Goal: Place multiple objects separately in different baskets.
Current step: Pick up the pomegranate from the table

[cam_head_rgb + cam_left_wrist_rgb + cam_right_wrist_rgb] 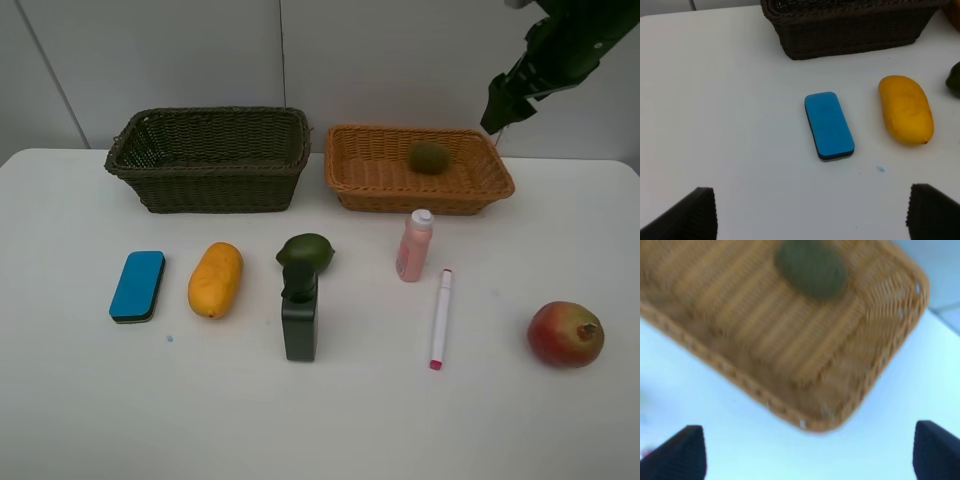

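Items under inspection: the brown kiwi (428, 157) lies inside the orange-tan basket (420, 200), toward its far side, apart from the fingers of the right gripper (812, 452). Those fingers (687, 452) are spread wide with nothing between them. They hang above the table beside the basket's corner, with the kiwi ahead of them, past the near rim. The right wrist view is blurred, so finer detail cannot be told.

The fingers of the left gripper (810, 215) are likewise spread wide and empty. The blue eraser block (829, 125) lies flat ahead of them, roughly on the line between the two tips and clear of both. The mango (905, 109) lies beside the eraser, ahead of the finger nearer the avocado (306, 250), not touching it. Further ahead stands the dark basket (850, 40).

Remaining items, all on the white table (80, 400) and away from both sets of fingers:
- The dark green bottle (299, 320) stands upright just in front of the avocado.
- The pink bottle (414, 246) stands upright near the orange-tan basket's front wall.
- The marker (440, 318) lies flat beside it.
- The pomegranate (565, 334) sits well apart to the right.

The two baskets stand side by side, near each other.
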